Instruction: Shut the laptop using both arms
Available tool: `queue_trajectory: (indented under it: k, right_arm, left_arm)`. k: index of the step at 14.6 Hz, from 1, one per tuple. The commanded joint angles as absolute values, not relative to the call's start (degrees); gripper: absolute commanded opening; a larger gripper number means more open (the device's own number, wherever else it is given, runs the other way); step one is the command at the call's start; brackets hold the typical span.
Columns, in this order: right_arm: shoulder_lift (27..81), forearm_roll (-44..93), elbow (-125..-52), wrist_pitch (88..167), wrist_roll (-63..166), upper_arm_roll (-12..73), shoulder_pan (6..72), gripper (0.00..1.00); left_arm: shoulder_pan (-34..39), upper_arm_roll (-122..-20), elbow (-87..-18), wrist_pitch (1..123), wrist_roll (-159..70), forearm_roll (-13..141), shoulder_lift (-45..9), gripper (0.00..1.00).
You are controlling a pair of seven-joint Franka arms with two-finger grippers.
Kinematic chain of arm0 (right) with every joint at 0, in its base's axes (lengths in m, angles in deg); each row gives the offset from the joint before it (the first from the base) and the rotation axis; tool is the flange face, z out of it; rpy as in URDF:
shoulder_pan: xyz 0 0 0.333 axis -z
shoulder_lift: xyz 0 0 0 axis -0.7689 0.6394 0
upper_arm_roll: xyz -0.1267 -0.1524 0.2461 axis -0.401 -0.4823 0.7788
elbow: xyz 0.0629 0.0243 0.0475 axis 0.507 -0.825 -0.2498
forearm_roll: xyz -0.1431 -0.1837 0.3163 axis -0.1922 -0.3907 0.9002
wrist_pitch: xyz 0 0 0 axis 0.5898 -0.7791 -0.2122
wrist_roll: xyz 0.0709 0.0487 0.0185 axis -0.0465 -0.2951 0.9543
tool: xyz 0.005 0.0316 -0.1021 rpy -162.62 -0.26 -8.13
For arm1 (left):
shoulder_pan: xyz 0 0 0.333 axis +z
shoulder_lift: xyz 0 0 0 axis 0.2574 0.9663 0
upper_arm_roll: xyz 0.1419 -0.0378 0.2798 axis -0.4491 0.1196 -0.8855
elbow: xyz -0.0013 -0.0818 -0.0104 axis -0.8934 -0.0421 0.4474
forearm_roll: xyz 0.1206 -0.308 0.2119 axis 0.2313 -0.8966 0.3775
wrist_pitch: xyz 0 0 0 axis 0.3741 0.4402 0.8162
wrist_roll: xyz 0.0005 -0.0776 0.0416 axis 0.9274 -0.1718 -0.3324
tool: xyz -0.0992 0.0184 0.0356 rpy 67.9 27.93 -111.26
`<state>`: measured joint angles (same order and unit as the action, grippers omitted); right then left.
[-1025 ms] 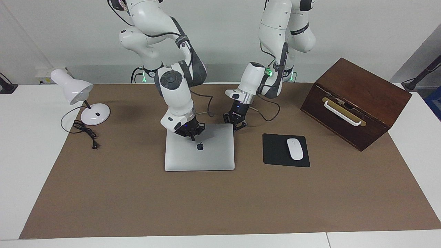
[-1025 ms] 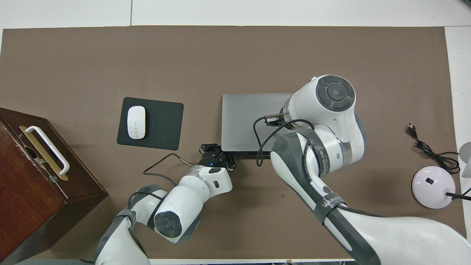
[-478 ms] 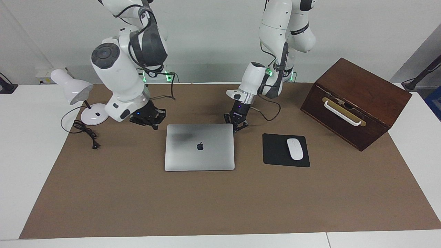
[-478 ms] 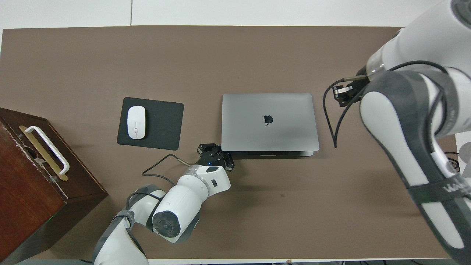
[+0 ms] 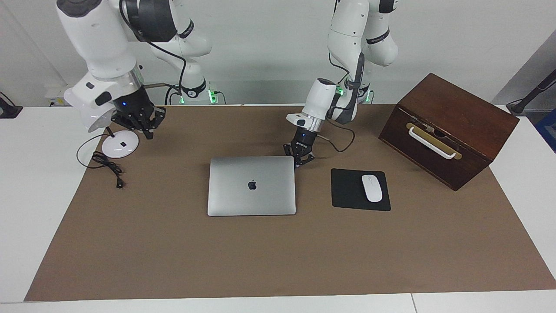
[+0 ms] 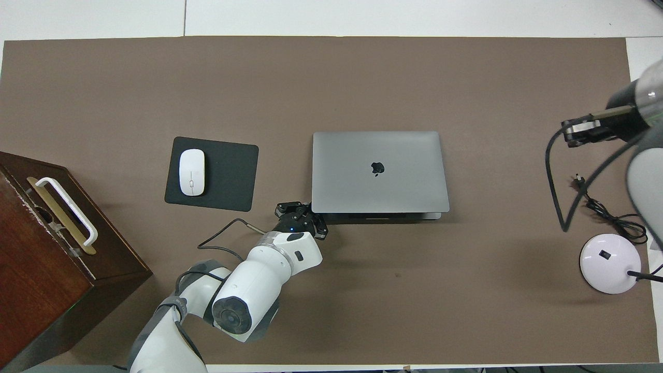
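Worktop [image 5: 304, 261] under brown mat. Wooden box [image 5: 447, 128] at left arm's end. Laptop [image 5: 252, 186] flat on mat, lid fully down, logo up. Left hand [image 5: 299, 157] low at laptop's robot-side corner, likely touching edge; whether clenched or released, cannot tell. Right hand [image 5: 134, 124] raised over lamp base [image 5: 120, 144], well apart from laptop, empty; finger spread unclear. Mouse [image 5: 372, 188] on black pad [image 5: 347, 191] beside left hand.

A silver-grey laptop [image 5: 251, 186] with a dark apple logo centred on its lid is noted on a plain brown table cover [image 5: 278, 256]. At its 3 o'clock in the facing view, a white mouse [image 5: 372, 188] is seen on a black mouse pad [image 5: 347, 191]. A dark brown wooden box [image 5: 447, 128] with a white handle and a white desk lamp [image 5: 102, 124] with a black cord are recorded.
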<state>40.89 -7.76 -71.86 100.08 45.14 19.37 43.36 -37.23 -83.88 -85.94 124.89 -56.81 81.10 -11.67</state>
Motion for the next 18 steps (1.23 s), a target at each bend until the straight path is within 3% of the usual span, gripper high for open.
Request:
queue_trajectory:
  k: [1, 2, 3, 4, 6, 7, 11, 15, 18]
  right_arm:
    - [36.8, -8.4, -72.8, 96.7, 46.0, 20.0, 46.7, 0.00]
    - [36.3, -8.2, -73.0, 96.3, 45.9, 20.0, 47.7, 0.02]
    - [35.9, -8.0, -73.3, 96.2, 45.9, 20.0, 48.7, 0.13]
    - [35.4, -7.9, -73.8, 95.6, 46.0, 20.0, 49.6, 0.36]
    - [34.5, -7.8, -74.3, 93.3, 45.9, 20.0, 50.7, 0.67]
    - [33.7, -7.8, -75.4, 92.7, 45.9, 20.0, 51.1, 0.98]
    - [31.7, -7.8, -78.9, 93.4, 45.7, 20.0, 53.0, 1.00]
    - [31.3, -7.8, -79.8, 93.7, 45.7, 20.0, 53.4, 1.00]
    - [29.4, -7.8, -84.2, 98.1, 45.3, 19.9, 53.5, 1.00]
  left_arm:
    - [-37.6, -84.2, -88.6, 124.4, -55.6, 80.4, -15.0, 0.00]
    - [-37.6, -84.2, -88.8, 124.3, -55.4, 80.4, -15.8, 0.00]
    - [-37.6, -84.2, -89.1, 123.4, -55.4, 80.4, -16.7, 0.00]
    - [-37.6, -84.3, -89.5, 122.3, -55.5, 80.4, -17.5, 0.00]
    - [-37.6, -84.3, -90.2, 121.2, -55.6, 80.4, -18.8, 0.00]
    - [-37.6, -84.3, -91.0, 120.6, -55.7, 80.4, -19.8, 0.00]
    - [-37.6, -84.4, -93.9, 115.2, -56.1, 80.4, -25.3, 0.00]
    - [-35.5, -84.5, -93.8, 102.2, -56.8, 80.4, -33.3, 0.00]
    - [-32.6, -84.5, -93.2, 93.9, -58.5, 80.5, -38.3, 0.00]
